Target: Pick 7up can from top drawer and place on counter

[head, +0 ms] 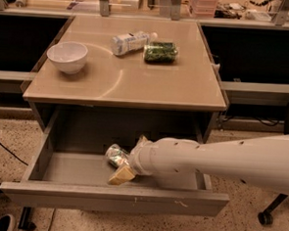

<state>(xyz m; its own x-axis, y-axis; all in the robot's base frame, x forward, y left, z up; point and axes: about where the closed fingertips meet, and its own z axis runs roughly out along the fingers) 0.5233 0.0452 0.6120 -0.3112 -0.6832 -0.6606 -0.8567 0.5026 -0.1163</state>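
The 7up can (115, 155), small, dented, silvery with green marks, lies in the open top drawer (77, 168) near its middle. My gripper (130, 158) comes in from the right on a thick white arm and sits low inside the drawer, right at the can. Its fingers are open: a tan fingertip (122, 175) shows in front of the can, and the other one (142, 139) is behind it, so the can lies partly between them. The tan counter (151, 81) is above the drawer.
On the counter stand a white bowl (67, 57) at the left, a clear plastic bottle (132, 41) lying on its side and a dark green snack bag (160, 52) at the back. A black chair caster (266, 218) is on the floor at the right.
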